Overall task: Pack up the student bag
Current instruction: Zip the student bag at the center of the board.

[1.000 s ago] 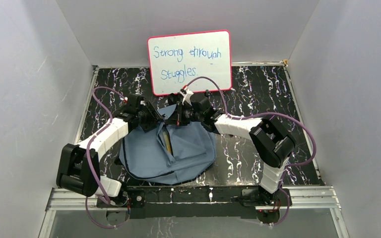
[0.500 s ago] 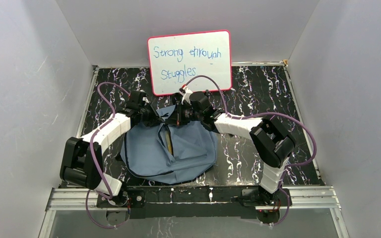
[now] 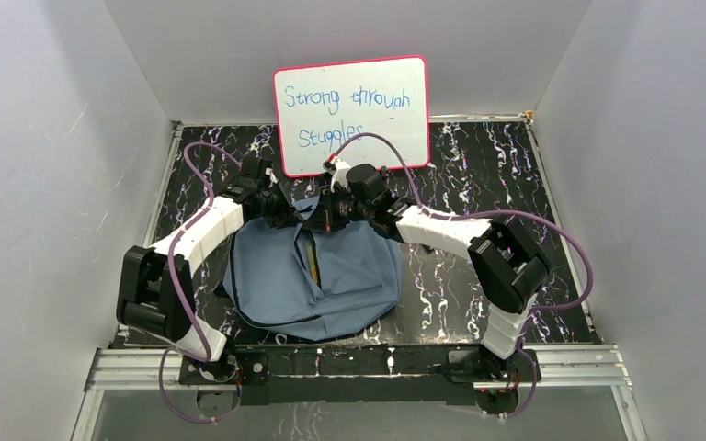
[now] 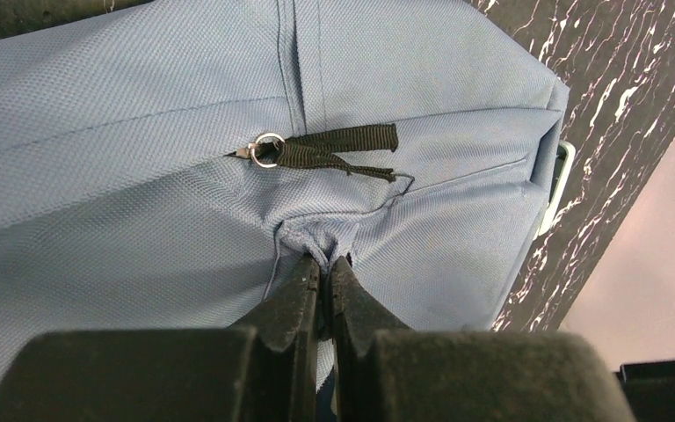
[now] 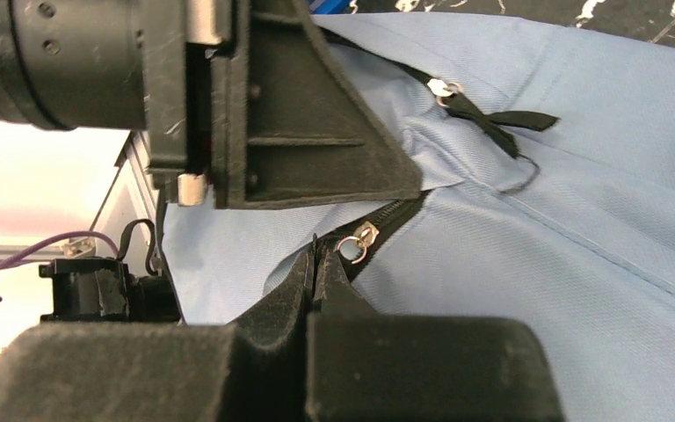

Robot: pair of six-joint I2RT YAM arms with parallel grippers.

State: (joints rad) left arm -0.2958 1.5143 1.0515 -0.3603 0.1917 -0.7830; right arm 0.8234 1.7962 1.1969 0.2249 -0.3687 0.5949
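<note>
The student bag (image 3: 331, 276), grey-blue and floppy, lies flat on the table between the two arms. A zip opening (image 3: 311, 257) with something yellow inside runs down its middle. My left gripper (image 3: 287, 213) is at the bag's far edge. The left wrist view has its fingers (image 4: 292, 294) shut on a bunched pinch of the bag's fabric (image 4: 316, 236), just below a ring pull with a black ribbon (image 4: 268, 149). My right gripper (image 3: 329, 213) is close beside it. Its tips (image 5: 316, 251) are shut on a thin black strip at the zip, next to the slider ring (image 5: 356, 244).
A pink-framed whiteboard (image 3: 351, 115) with blue writing stands against the back wall just behind both grippers. White walls close in the black marbled table (image 3: 478, 175) on the left and right. The left gripper's body (image 5: 299, 114) hangs just above the right fingers.
My left arm has reached further towards the bag's far edge, and its jaws have closed from open onto the fabric. The right gripper stayed shut and shifted only slightly.
</note>
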